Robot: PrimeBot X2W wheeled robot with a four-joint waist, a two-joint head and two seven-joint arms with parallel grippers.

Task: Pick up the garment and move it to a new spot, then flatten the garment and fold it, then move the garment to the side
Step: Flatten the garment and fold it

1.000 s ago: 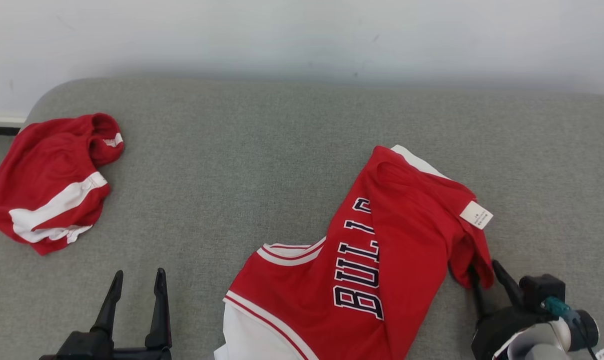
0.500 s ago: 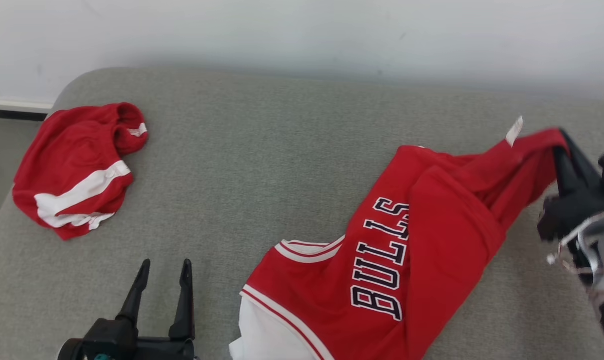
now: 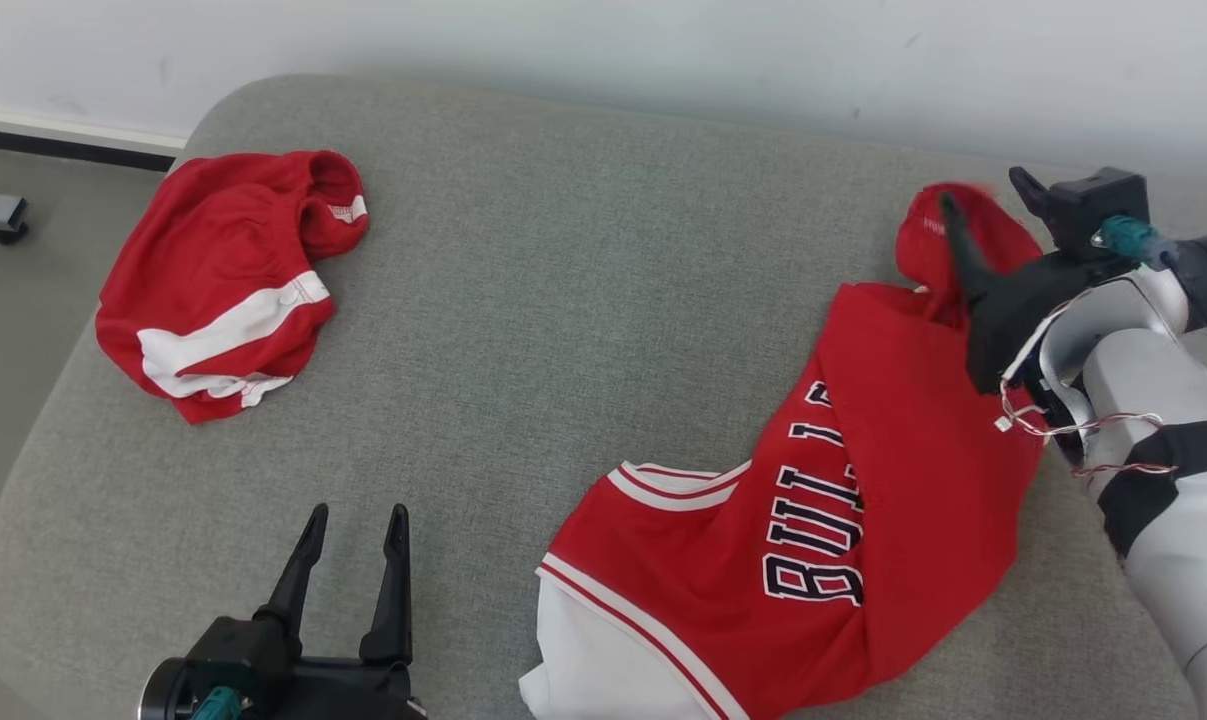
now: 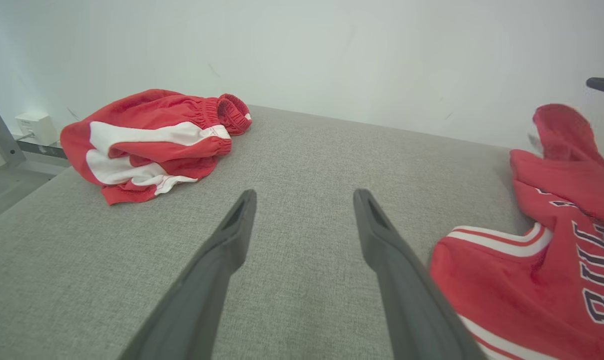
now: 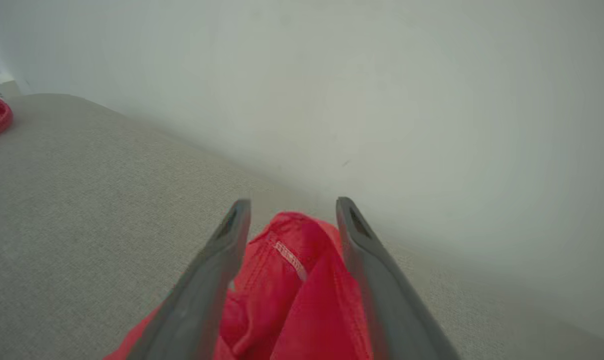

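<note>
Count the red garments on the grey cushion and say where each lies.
2. The jersey lies near right, its far end between the parted fingers of the right gripper; the shorts sit bunched at the far left. Folds could hide more.

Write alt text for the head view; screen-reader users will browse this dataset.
The robot's right hand has a corner of a red jersey raised between its spread fingers, the rest lying on a grey cushion. Crumpled red-and-white shorts lie at upper left; the open left hand sits at lower left.
</note>
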